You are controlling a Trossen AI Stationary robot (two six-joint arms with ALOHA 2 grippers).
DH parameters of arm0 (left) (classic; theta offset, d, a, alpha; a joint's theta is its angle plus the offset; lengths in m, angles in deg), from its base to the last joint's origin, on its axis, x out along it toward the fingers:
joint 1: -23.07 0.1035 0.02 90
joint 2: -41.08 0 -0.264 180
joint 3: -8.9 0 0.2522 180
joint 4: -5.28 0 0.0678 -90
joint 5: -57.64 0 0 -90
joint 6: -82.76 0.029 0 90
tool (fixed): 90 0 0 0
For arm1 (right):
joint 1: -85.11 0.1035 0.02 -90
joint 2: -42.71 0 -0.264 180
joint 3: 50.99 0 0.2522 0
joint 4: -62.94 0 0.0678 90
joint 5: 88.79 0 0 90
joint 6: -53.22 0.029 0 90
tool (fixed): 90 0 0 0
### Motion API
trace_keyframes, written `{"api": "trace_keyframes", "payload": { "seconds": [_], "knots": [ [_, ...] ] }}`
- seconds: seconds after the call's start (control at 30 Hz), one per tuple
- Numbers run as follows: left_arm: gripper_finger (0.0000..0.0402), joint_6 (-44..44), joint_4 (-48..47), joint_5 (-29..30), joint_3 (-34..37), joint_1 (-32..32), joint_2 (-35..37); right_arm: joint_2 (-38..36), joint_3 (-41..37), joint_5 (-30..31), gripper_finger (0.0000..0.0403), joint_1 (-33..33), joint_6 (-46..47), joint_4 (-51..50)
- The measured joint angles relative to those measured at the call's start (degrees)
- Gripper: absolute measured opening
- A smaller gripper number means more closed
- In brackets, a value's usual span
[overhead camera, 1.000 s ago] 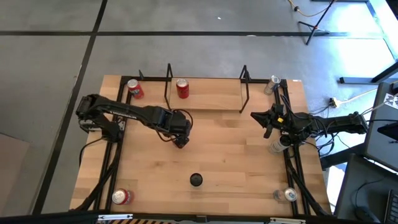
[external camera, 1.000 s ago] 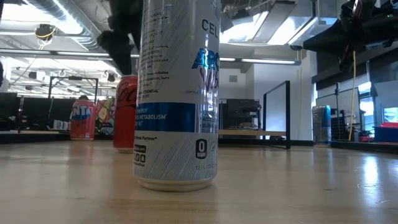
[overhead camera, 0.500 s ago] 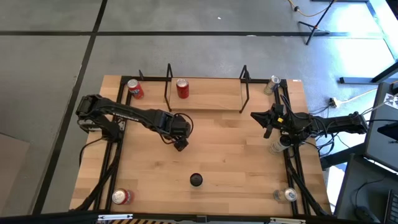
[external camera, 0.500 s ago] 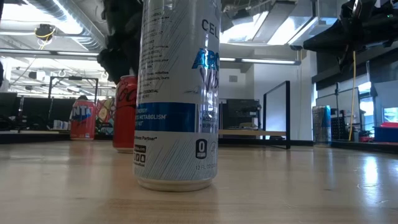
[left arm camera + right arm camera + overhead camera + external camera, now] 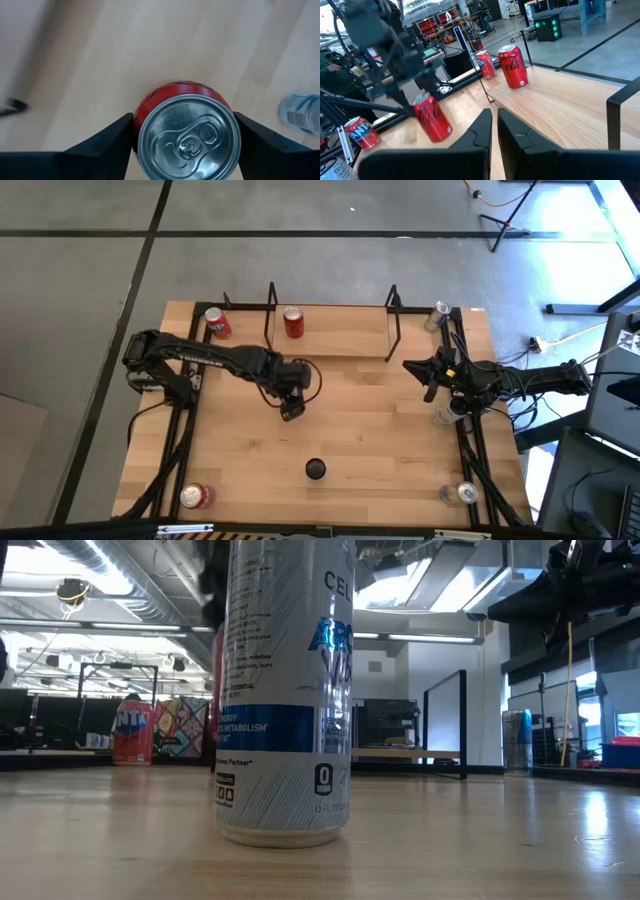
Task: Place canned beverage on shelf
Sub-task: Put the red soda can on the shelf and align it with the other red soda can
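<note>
From above, the left end effector (image 5: pixel 291 406) is hanging over mid-desk (image 5: pixel 370 430), short of the shelf (image 5: pixel 340 332). Its wrist view is showing fingers gripping a red can (image 5: pixel 186 131); the right wrist view is showing it lifted and tilted. The right end effector (image 5: pixel 425 376) is waiting clenched; next, I judge, the left one carrying its can onto the shelf.

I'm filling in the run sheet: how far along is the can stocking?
Done: one red cola can stands on the shelf. In hand: the left gripper is shut on a second red can at mid-table, short of the shelf. Left: carry it over and set it down. Other cans wait on the table, such as the dark-topped can. The right gripper waits shut at the right side.
</note>
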Motion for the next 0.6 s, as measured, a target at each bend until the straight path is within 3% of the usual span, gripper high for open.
{"api": "trace_keyframes", "payload": {
  "seconds": [0.3, 0.6],
  "knots": [
    [0.0258, 11.6, -3.6, 2.7, -12.1, 10.2, 0.1, 0.0, 0.0, 0.5, 0.0019, 0.0, 0.3, 0.0],
    [0.0258, 19.6, -4.3, -1.3, -11.1, 22.9, -0.5, 0.0, 0.0, 0.6, 0.0019, 0.0, 0.4, 0.0]
  ]
}}
